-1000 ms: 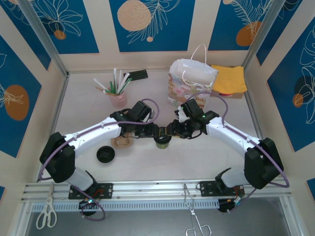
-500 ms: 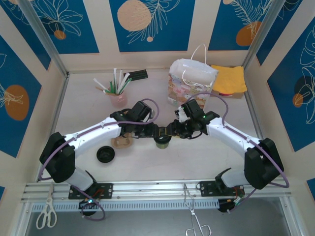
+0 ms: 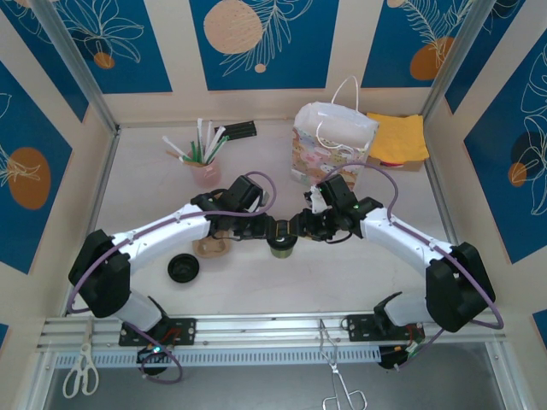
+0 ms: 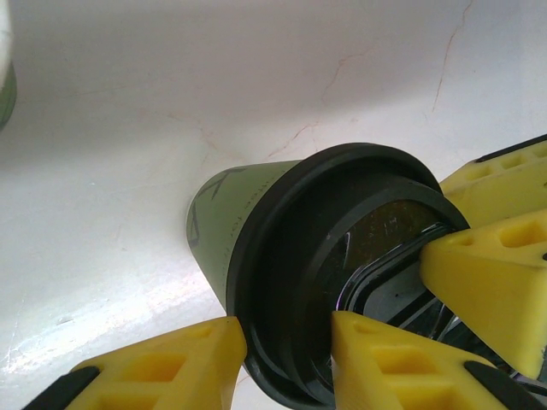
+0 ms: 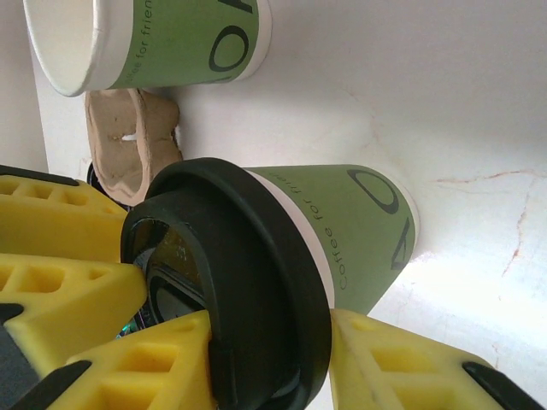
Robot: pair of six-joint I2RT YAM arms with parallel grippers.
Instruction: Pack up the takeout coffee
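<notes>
Cup (image 5: 359, 222) of matt green printed paper; lid (image 5: 256, 282) black plastic, smooth with a dull sheen; carrier (image 5: 128, 145) rough brown moulded pulp; worktop (image 4: 256, 77) white, smooth, faintly veined like stone, lightly glossy; left tool (image 4: 282, 354) has fingers (image 4: 162, 363) of matt yellow plastic; bag (image 3: 335, 141) white, slightly shiny, crinkled; rail (image 3: 256, 325) bare metal.

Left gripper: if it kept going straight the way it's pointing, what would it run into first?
The lidded cup: the left gripper straddles its black rim, touching it. Just beyond the lid sits the right gripper.
</notes>
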